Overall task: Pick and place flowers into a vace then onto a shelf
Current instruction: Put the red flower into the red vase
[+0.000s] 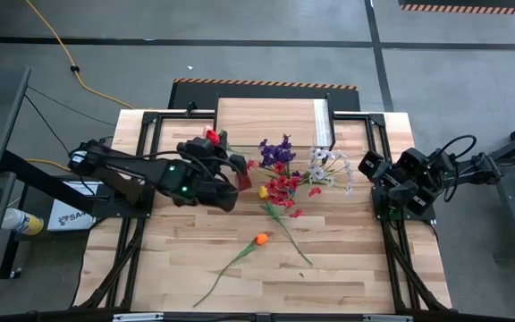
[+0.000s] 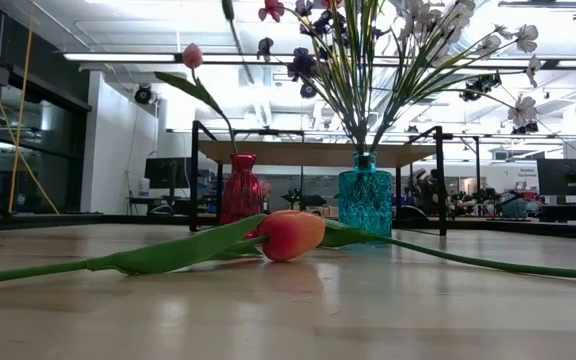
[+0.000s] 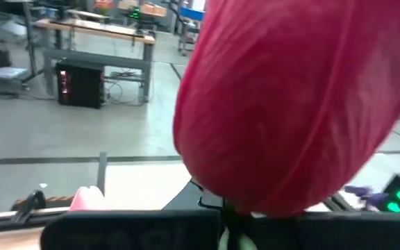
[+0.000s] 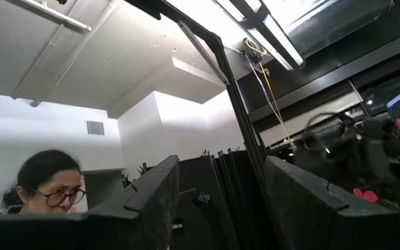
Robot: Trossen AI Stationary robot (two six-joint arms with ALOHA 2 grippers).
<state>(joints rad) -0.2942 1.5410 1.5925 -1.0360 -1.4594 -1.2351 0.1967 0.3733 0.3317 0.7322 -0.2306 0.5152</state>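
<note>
My left jaws are clamped on the stem of a red tulip; its smooth, rounded bloom fills my left wrist view. They hover high above the red vase, a faceted glass piece already holding a pink tulip. The teal vase, textured glass, holds purple and white sprays. Both vases stand in front of the shelf, with its light wood top on thin black legs. An orange tulip lies on the plank counter. My right jaws are parted, empty, at the counter's right edge.
</note>
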